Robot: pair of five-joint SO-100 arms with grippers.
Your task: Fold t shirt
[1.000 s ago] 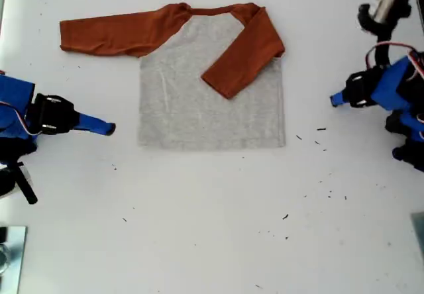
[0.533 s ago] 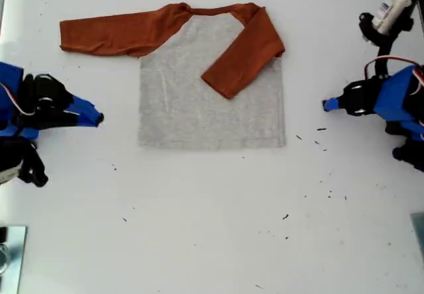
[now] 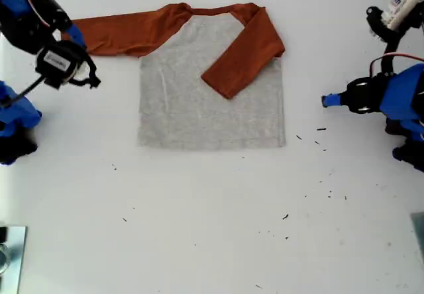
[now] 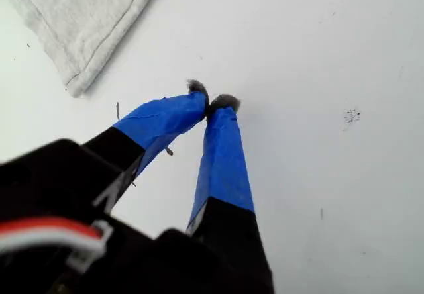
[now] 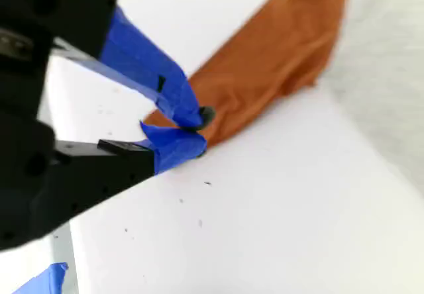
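The t shirt [image 3: 205,102] lies flat on the white table, grey body up. One rust-orange sleeve [image 3: 242,52] is folded across the chest; the other sleeve [image 3: 126,32] stretches toward the exterior view's left. My second gripper [image 3: 78,39] is over that sleeve's cuff, and its blue fingertips [image 5: 195,118] meet right at the cuff's edge [image 5: 218,118]. Whether they pinch cloth I cannot tell. My first gripper [image 3: 324,100] is shut above bare table at the exterior view's right, apart from the shirt's hem corner [image 4: 79,75]. My first gripper [image 4: 213,102] holds nothing.
Dark specks dot the table [image 3: 199,228] below and to the exterior view's right of the shirt. A metal plate [image 3: 12,254] sits at the exterior view's lower left edge. The arms' bases stand at both sides of the exterior view.
My second gripper swung from beside the shirt's lower part up to the outstretched sleeve's cuff. My first gripper crept slightly toward the shirt.
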